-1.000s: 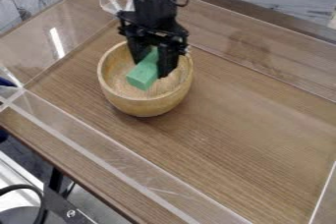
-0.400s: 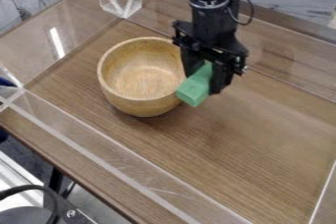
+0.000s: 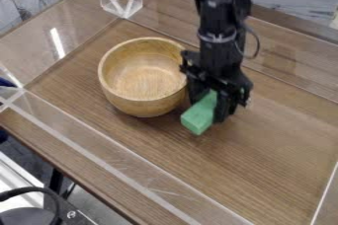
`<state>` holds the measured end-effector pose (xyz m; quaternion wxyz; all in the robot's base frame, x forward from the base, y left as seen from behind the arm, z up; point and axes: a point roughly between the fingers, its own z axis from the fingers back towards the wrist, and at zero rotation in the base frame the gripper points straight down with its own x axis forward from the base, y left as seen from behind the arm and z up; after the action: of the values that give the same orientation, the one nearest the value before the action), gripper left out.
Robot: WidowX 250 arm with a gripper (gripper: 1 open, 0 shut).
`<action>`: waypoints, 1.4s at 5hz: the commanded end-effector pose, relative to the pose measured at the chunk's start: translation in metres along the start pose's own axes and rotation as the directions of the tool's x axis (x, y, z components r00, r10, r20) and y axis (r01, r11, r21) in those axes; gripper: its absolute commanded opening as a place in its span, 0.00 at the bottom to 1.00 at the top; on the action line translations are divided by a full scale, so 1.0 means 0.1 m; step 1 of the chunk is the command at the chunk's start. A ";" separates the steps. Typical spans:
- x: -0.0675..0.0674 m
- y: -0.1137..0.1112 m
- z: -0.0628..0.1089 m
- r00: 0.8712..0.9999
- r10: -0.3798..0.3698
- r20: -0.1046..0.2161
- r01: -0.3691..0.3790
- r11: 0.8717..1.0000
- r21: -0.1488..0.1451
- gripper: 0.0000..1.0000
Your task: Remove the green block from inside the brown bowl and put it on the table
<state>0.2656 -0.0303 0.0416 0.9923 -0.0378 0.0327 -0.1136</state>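
Observation:
The green block (image 3: 200,117) hangs tilted between the black fingers of my gripper (image 3: 211,103), which is shut on its upper end. Its lower end is at or just above the table (image 3: 251,175), right beside the brown bowl (image 3: 142,76); I cannot tell whether it touches the wood. The bowl stands to the left of the gripper, its pale inside bare. My arm comes down from the top of the view and points straight down.
Low clear acrylic walls (image 3: 79,142) run round the table's edges. A small clear stand (image 3: 121,0) sits at the back left. Bare wood lies to the right of and in front of the gripper.
The gripper has carried the green block out of the bowl, moved right past the rim and sunk toward the table. The bowl has not moved.

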 end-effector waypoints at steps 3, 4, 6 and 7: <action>0.11 -0.04 -0.10 0.999 -0.026 0.029 0.026 1.000 -0.003 0.00; 0.08 -0.03 -0.09 0.999 -0.021 0.025 0.021 1.000 -0.005 0.00; 0.04 -0.02 -0.04 1.000 -0.017 0.018 0.017 1.000 -0.007 0.00; 0.02 -0.02 -0.02 1.000 -0.017 0.018 0.017 1.000 -0.007 0.00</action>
<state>0.2593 -0.0331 0.0248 0.9908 -0.0423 0.0538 -0.1169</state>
